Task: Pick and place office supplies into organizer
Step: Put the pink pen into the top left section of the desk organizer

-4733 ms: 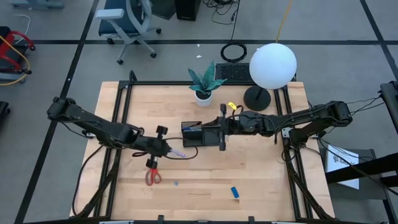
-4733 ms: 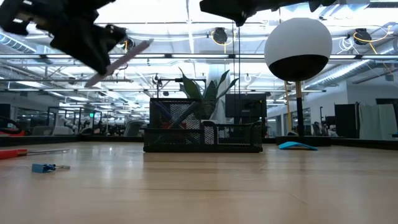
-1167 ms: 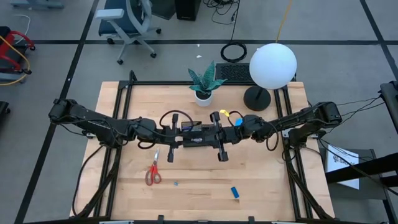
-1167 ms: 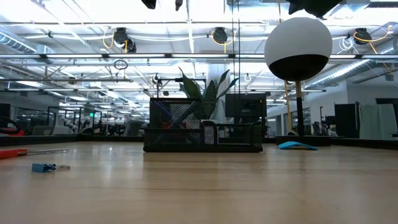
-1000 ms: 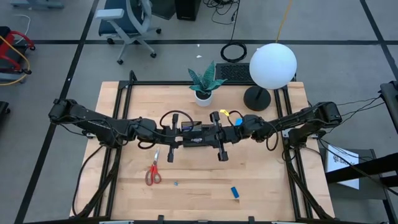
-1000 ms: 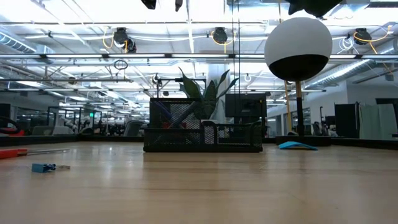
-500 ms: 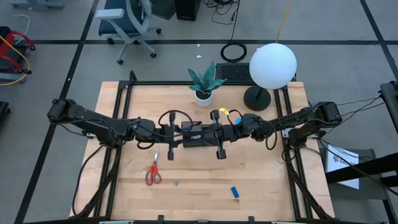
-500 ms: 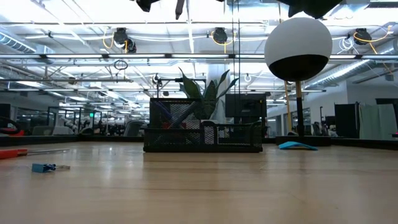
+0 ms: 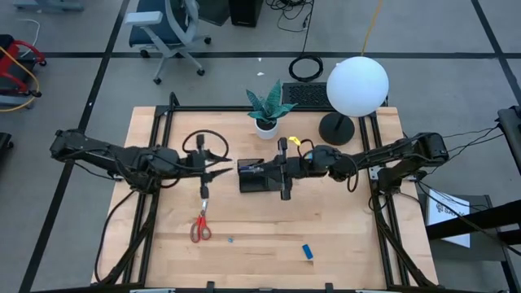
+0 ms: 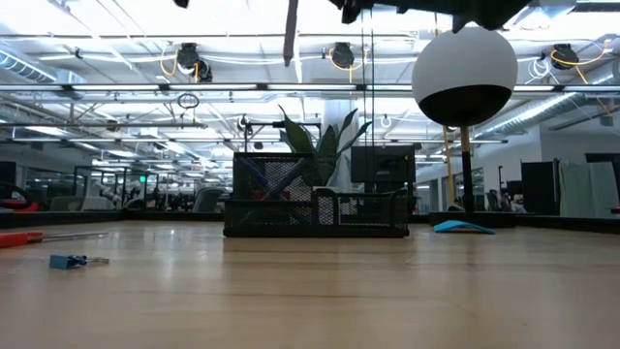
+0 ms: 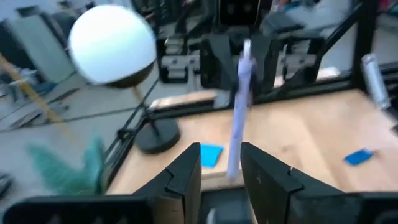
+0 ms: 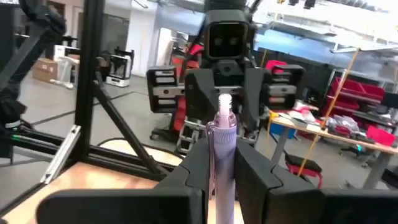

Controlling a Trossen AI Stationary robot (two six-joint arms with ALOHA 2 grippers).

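Note:
A purple pen [image 12: 224, 118] stands upright in my right gripper [image 12: 222, 149], which is shut on it above the black mesh organizer [image 9: 251, 181]. In the low view the pen [image 10: 291, 34] hangs high over the organizer [image 10: 320, 208]. My left gripper [image 9: 221, 163] is open a little to the organizer's left, and its fingers [image 11: 186, 177] frame the pen [image 11: 238, 106] from a distance. Red-handled scissors [image 9: 200, 228], a small blue block [image 9: 307, 251] and a tiny blue item [image 9: 230, 240] lie flat on the near part of the table. A blue note pad [image 11: 211, 154] lies to the right of the organizer. My right gripper pinches the pen's upper part [image 12: 222, 134] between its two fingers. The fingers come about level from the table's right and lie across the pen. The pen's top end sticks up past the fingers and the rest hangs down, clear of the organizer and the table.
A potted green plant [image 9: 266, 110] stands just behind the organizer. A lamp with a white globe [image 9: 356, 85] and a black round base [image 9: 336, 129] stands at the far right. Bare wood [image 9: 342, 236] lies along the table's near side.
My left gripper has opened, let go of the pen and drawn back toward the table's left edge, rising a little. The pen stays in my right gripper over the organizer and now reaches lower in the low view.

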